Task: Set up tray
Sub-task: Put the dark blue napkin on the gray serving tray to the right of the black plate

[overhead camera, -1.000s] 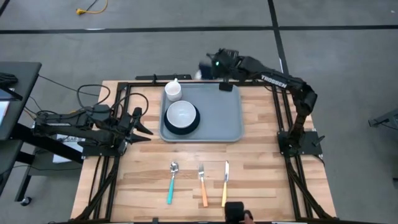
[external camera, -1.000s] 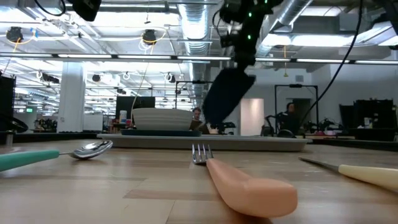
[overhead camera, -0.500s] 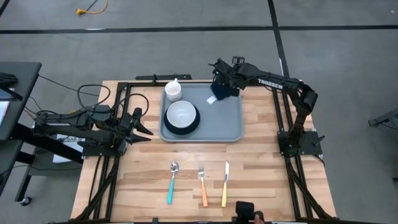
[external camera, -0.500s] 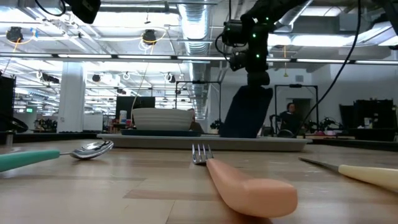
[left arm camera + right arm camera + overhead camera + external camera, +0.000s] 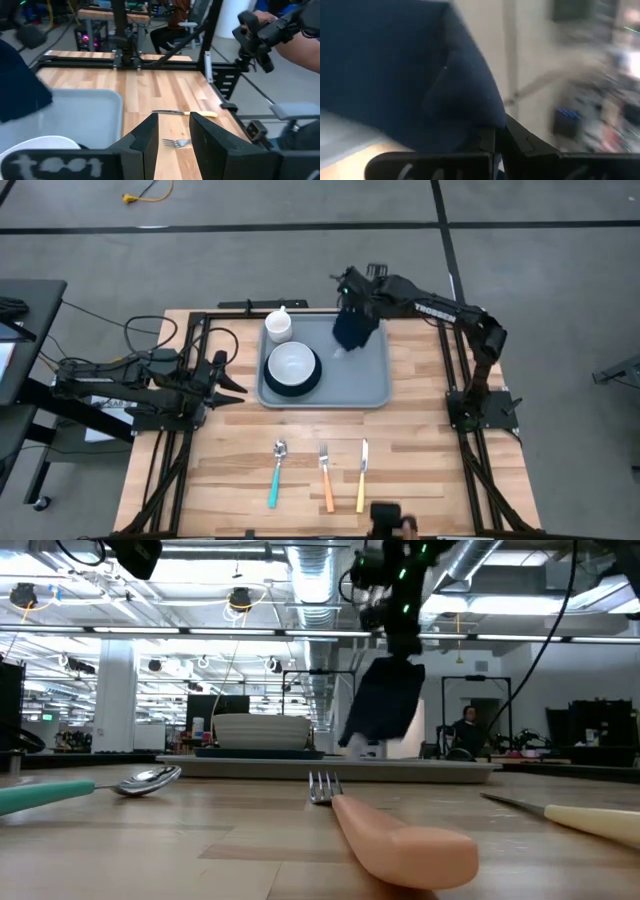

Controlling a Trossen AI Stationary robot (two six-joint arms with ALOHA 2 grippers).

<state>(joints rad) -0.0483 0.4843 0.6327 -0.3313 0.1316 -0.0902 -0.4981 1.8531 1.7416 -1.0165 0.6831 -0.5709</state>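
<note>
While the right arm reaches over the table's far side, the scene is set out as follows, nearest things first.

Right gripper (image 5: 352, 308): clenched on the top edge of a dark napkin (image 5: 353, 330), as is seen in the right wrist view, where the cloth (image 5: 405, 75) is pinched between the two dark fingers (image 5: 492, 142).

Napkin: hung straight below the jaws and clear of the surface in the low view (image 5: 385, 705); its lower edge is seen above the tray floor.

Tray (image 5: 370, 380): laid directly beneath the jaws, pale grey-blue, flat on the wooden table (image 5: 420, 450); its far right corner is the part under the hanging cloth.

White bowl (image 5: 292, 364): set on a dark plate (image 5: 275, 383) inside the tray, off to the side of the jaws, apart from the napkin.

White cup (image 5: 279, 326): stood at the tray's far left corner, beyond the bowl, well apart from the jaws.

Cutlery: a teal-handled spoon (image 5: 276, 477), an orange-handled fork (image 5: 326, 480) and a yellow-handled knife (image 5: 362, 476) are laid side by side on the bare wood, well away from the jaws, outside the tray.

Left gripper (image 5: 228, 383): held just beside the tray's left rim, high over the table, jaws parted and empty, as is shown in the left wrist view (image 5: 172, 142).
</note>
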